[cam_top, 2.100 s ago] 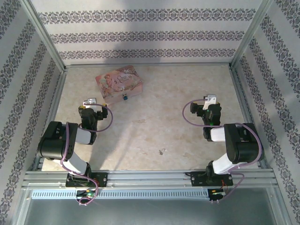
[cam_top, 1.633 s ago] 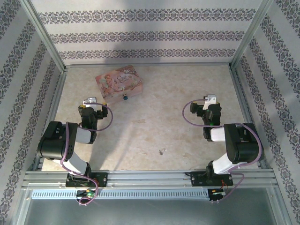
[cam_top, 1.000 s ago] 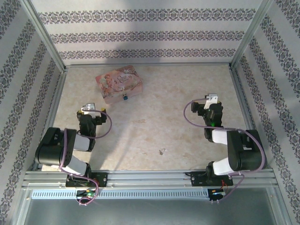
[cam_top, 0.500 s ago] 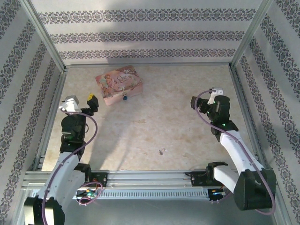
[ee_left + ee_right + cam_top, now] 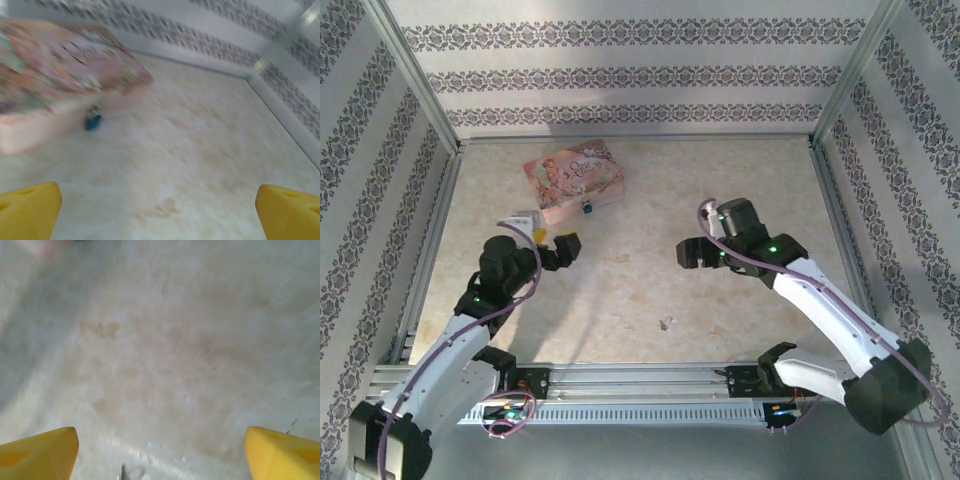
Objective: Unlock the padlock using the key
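Observation:
The padlock is a tiny silvery-blue lock at the front side of the pink picture box, far left on the table. In the left wrist view the padlock is a blurred blue spot under the box. The key is a small grey thing lying alone near the table's front middle. My left gripper hovers just in front of the box, open and empty, its yellow fingertips wide apart. My right gripper hangs open and empty over mid-table, its fingertips far apart.
Patterned walls and metal rails close the table on three sides. A small dark ringed shape shows at the right wrist view's bottom edge; I cannot tell whether it is the key. A pink corner of the box sits at that view's top left.
Both arms have unfolded from near their bases. The left gripper swung in toward the box; the right gripper moved left and forward over the table's middle.

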`<action>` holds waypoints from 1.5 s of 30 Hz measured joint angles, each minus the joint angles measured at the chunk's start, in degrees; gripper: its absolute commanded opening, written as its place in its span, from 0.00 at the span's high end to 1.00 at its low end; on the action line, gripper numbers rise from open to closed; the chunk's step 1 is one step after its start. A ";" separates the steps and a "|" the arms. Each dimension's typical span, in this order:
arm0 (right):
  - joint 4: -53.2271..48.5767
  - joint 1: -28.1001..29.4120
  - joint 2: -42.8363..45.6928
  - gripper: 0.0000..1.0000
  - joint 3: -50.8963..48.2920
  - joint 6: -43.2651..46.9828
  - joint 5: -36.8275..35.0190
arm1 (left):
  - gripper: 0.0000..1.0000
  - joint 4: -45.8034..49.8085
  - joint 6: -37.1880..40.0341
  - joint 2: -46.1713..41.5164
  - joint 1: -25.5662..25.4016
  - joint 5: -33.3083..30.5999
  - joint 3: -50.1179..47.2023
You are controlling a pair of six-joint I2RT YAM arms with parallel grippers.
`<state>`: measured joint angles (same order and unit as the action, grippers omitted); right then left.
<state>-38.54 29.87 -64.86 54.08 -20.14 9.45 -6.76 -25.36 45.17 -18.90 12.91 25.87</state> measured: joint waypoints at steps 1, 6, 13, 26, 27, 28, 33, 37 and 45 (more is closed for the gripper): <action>-2.25 1.81 -1.75 0.20 0.76 -0.35 0.31 | 0.00 -0.61 -0.83 1.31 -2.29 -0.55 -0.04; -9.77 9.57 -8.17 0.26 1.79 -2.29 0.74 | 0.00 -7.65 -4.33 9.49 -11.45 -4.96 -0.85; -10.95 16.65 -12.61 0.38 -0.26 -6.23 2.91 | 0.00 -16.90 -9.53 19.32 -15.61 -11.50 -1.92; -7.23 20.17 -22.91 0.56 -1.38 -8.55 5.03 | 0.01 -18.64 -13.55 16.55 -15.65 -21.42 -5.64; -7.06 20.48 -23.61 0.57 -1.38 -8.44 5.07 | 0.01 -18.36 -13.73 16.09 -15.65 -21.97 -5.73; -6.99 20.68 -24.28 0.57 -1.38 -8.44 5.05 | 0.01 -18.08 -13.79 15.72 -15.65 -22.40 -5.73; -6.82 21.42 -26.82 0.61 -1.33 -8.26 5.07 | 0.01 -17.18 -13.92 14.45 -15.65 -24.04 -5.73; -6.75 22.05 -27.71 0.64 -1.07 -8.17 5.01 | 0.01 -16.46 -13.92 14.23 -15.65 -24.81 -5.73; -6.14 22.53 -28.65 0.65 0.11 -8.17 5.01 | 0.01 -16.06 -13.92 14.23 -15.65 -25.24 -5.73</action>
<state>-44.69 52.40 -93.51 54.19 -28.32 14.46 -22.83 -39.29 59.40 -34.54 -12.34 20.14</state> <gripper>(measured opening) 0.350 0.994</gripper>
